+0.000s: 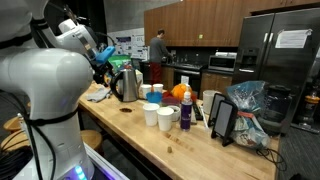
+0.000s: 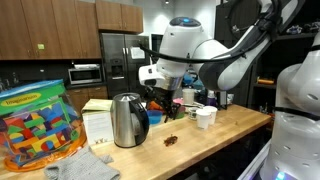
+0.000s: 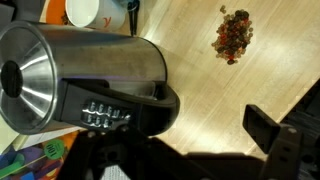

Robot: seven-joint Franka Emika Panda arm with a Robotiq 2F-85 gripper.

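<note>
A steel electric kettle (image 3: 80, 65) with a black handle (image 3: 150, 108) stands on the wooden counter (image 3: 200, 80); it shows in both exterior views (image 1: 127, 83) (image 2: 127, 120). My gripper (image 3: 185, 140) hangs just above and beside the kettle's handle side, open and empty. One black finger (image 3: 272, 140) shows at the right over bare wood. The other finger is lost in the dark by the handle. The gripper also shows in both exterior views (image 1: 105, 62) (image 2: 160, 95). A small pile of red and brown grains (image 3: 232, 38) lies on the wood near the kettle.
White cups (image 1: 158, 116) (image 2: 205, 117), an orange object (image 1: 178, 93), a black stand (image 1: 222, 118) and a plastic bag (image 1: 245, 100) crowd the counter beyond the kettle. A tub of coloured blocks (image 2: 35, 125), a box (image 2: 97, 120) and a cloth (image 2: 85, 165) sit beside it. A person (image 1: 157, 48) stands behind.
</note>
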